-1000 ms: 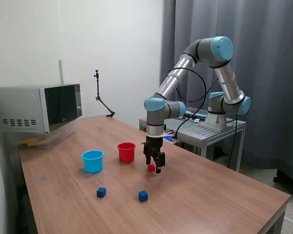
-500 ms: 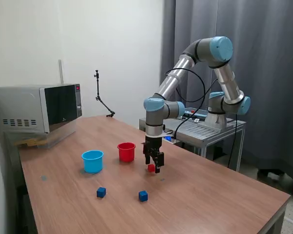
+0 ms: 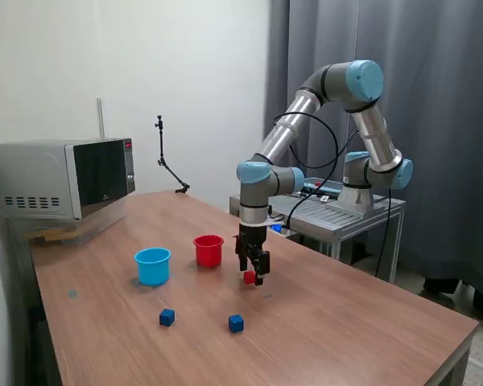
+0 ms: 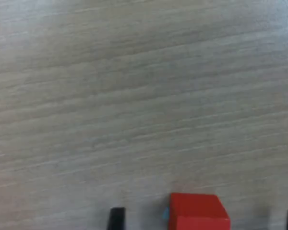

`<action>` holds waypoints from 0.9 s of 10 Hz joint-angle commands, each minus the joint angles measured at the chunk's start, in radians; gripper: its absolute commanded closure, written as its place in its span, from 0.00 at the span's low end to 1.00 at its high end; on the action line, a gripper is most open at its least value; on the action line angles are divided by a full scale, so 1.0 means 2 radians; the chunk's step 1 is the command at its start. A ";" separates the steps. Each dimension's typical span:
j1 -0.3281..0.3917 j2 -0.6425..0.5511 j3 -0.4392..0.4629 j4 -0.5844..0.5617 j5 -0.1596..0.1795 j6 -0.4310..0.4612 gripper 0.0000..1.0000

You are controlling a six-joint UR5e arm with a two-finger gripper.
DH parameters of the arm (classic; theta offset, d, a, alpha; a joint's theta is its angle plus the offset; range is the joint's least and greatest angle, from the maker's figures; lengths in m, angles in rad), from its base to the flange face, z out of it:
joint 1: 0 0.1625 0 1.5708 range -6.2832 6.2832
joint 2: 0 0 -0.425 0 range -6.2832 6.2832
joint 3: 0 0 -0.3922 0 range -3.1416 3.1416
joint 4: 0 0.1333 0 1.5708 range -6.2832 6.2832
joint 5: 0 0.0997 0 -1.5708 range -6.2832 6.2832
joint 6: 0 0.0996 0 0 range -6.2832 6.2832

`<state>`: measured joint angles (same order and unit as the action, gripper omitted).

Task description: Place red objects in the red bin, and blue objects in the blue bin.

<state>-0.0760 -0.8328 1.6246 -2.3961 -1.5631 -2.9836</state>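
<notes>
No higher than a second ago, the end effector (image 3: 253,278) is open at a tiny plain red cube (image 3: 249,277) on the wooden counter (image 3: 346,322).

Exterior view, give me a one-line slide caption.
UR5e gripper at a red cube beside the red bin, blue bin and two blue cubes nearby.

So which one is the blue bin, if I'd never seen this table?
Start at the microwave on the exterior view's left of the wooden table. Two small cups stand in front of it; the blue bin is the light blue one, nearer the microwave than the red bin. It is far bigger and paler than the dark blue cubes.
</notes>
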 commanded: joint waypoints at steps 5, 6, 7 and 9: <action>0.001 0.000 0.000 0.000 0.000 0.000 1.00; 0.002 0.000 0.000 0.000 -0.001 0.001 1.00; 0.002 0.000 0.000 0.000 -0.001 0.001 1.00; 0.001 -0.007 -0.010 0.000 -0.004 0.000 1.00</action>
<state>-0.0730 -0.8372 1.6163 -2.3961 -1.5666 -2.9826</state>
